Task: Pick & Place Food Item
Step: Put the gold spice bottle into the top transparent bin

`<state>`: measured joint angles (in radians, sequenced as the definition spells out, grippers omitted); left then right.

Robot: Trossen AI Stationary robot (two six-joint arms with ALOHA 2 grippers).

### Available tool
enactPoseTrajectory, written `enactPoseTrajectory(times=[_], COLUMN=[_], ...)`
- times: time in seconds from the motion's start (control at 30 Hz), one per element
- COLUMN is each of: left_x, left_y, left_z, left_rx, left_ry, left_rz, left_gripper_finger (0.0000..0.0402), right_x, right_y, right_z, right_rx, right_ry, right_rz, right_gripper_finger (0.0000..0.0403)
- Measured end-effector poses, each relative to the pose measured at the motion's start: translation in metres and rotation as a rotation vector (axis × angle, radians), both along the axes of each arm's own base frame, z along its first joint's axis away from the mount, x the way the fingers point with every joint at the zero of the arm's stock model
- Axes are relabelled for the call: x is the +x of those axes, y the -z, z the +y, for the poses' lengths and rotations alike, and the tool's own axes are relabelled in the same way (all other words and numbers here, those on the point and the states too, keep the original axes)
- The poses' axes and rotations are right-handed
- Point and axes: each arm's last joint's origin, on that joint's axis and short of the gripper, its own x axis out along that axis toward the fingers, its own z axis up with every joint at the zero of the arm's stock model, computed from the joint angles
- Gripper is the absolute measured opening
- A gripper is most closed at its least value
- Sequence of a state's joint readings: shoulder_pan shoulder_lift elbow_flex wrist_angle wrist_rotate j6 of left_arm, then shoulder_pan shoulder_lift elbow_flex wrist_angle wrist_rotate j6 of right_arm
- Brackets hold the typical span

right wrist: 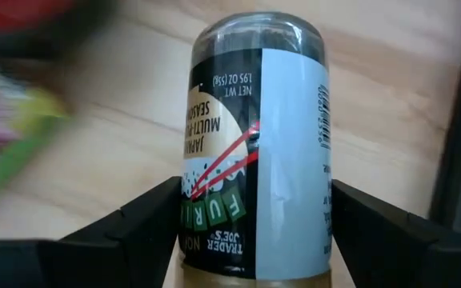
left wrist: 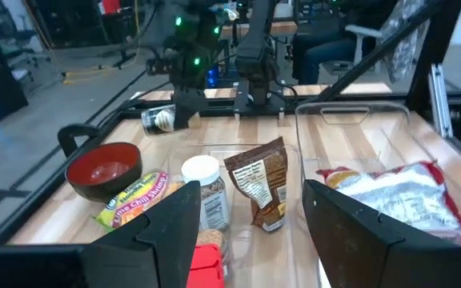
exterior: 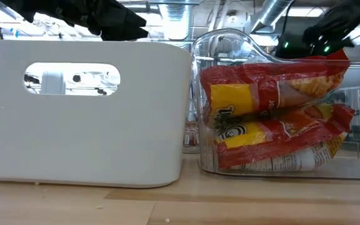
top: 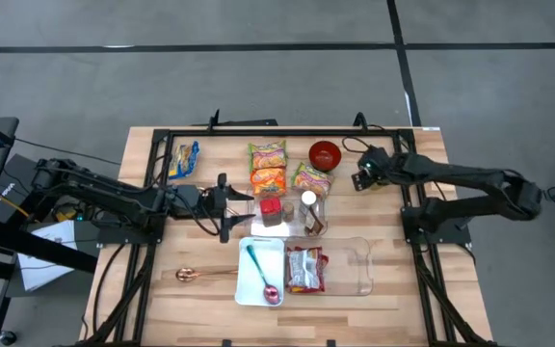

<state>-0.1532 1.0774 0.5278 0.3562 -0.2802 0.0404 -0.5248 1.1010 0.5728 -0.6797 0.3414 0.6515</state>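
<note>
Overhead, right gripper (top: pixel 362 176) sits beside the red bowl (top: pixel 326 152); left gripper (top: pixel 237 204) hangs open near the white bin (top: pixel 249 280). Right wrist camera: seasoning jar (right wrist: pixel 254 152), dark cap, pale-blue and black label, clamped between both fingers (right wrist: pixel 390 232) above bare wood.

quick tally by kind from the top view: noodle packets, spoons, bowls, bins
noodle packets: 3
spoons: 2
red bowl: 1
bins, one white and two clear: 3
total: 9
</note>
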Motion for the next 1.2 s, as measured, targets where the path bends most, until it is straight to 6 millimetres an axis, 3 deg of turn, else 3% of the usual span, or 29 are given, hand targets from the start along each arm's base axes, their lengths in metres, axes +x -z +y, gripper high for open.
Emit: enactPoseTrajectory(times=[0.33,0.63,0.8,0.97,1.2], left_x=[0.017,0.041,0.057,0.075,0.089], left_y=[0.019,0.032,0.005,-0.020,-0.044], left_z=[-0.022,-0.040,-0.043,-0.049,-0.051], left_rx=[0.304,0.772,0.837,0.826,0.805], left_ry=[0.134,0.106,0.081,0.133,0.271], left_rz=[0.042,-0.085,-0.149,-0.077,-0.087], left_gripper_finger=[0.0217,0.0268,0.0311,0.0351,0.0362], right_x=[-0.006,0.004,0.012,0.023,0.038], right_y=[-0.044,-0.071,-0.080,-0.082,-0.078], right_z=[0.044,0.082,0.100,0.116,0.137], right_rx=[-0.112,-0.146,-0.162,-0.151,-0.112], right_ry=[-0.206,-0.487,-0.624,-0.718,-0.846], right_rz=[-0.315,-0.608,-0.720,-0.771,-0.814], right_gripper_finger=[0.0285,0.0285,0.0285,0.0285,0.0285])
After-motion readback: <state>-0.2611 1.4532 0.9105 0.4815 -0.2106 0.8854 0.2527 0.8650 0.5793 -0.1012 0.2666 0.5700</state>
